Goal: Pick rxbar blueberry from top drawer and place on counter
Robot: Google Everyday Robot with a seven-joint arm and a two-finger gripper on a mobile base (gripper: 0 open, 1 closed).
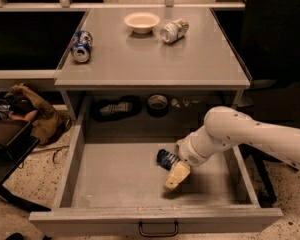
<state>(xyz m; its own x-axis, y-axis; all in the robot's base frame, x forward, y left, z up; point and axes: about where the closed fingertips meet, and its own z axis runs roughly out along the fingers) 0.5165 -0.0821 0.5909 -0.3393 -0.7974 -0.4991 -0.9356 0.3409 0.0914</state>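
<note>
**Reaching into the open drawer: gripper right beside the bar**

Starting at the far left, a crumpled brown bag (37,116) sits on the speckled floor (20,194), the room around it dim and dark. Moving in, the counter (155,64) spreads out flat and grey; at its left edge a blue soda can (81,45) lies on its side; further along, near the back, a white bowl (142,21) stands upright; just right of it a silver can (174,30) lies tipped over, near the bowl but not touching it. Below the counter, the dark shelf (205,111) holds a dark shape with pale marks and, to its right, a roll of tape (157,104). In front, the top drawer (115,184) stands fully open, its grey floor in plain view and its dark handle (158,229) on the front panel.

Now right of the drawer's middle: the rxbar blueberry (167,158) is down inside the drawer, dark blue, not on the counter. Its right end meets the gripper (174,176), which hangs low over the drawer floor, pale cream, angled down and to the left. Whether it is clenched on the bar or released, I cannot tell. The white arm (250,134) reaches in from the right, crossing above the drawer's right wall.
</note>
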